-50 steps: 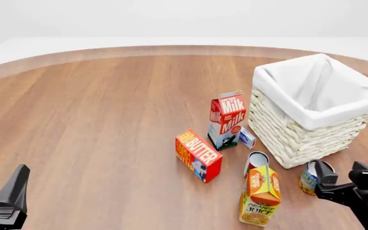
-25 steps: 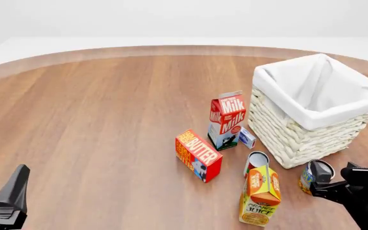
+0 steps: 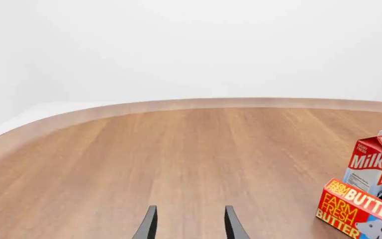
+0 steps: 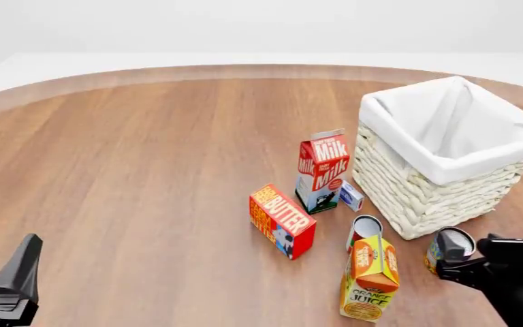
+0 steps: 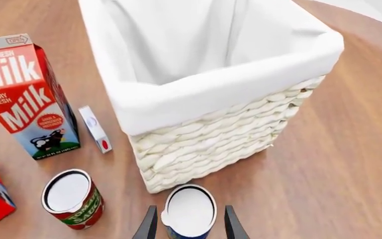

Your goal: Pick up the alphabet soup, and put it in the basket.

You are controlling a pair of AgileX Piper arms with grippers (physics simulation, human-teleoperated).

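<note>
My right tool [image 5: 185,224] is spread, one finger either side of the small blue-and-yellow-labelled alphabet soup can w/ silver-white top [image 5: 189,211]. I see gaps on both sides in the right wrist view, so no grip yet. The can stands upright on the brown wood counter [image 4: 152,177], just beside the near corner of the large cream woven wicker basket w/ white cloth liner [image 5: 208,124].

My left tool [image 3: 189,226] is parted, holding nothing, well apart from the work.

Risks from here, my judgement:
- Off-centre closure: one finger meets the can first, pushes it sideways or tips it toward the basket wall.
- Shallow grip near the rim: smooth metal may slip on lift.
- Low lift: can bottom may catch the liner's folded edge when crossing into the basket.
- Red-labelled can [image 5: 71,198] and orange juice carton [image 4: 370,278] stand near; a wide swing could knock them.
</note>
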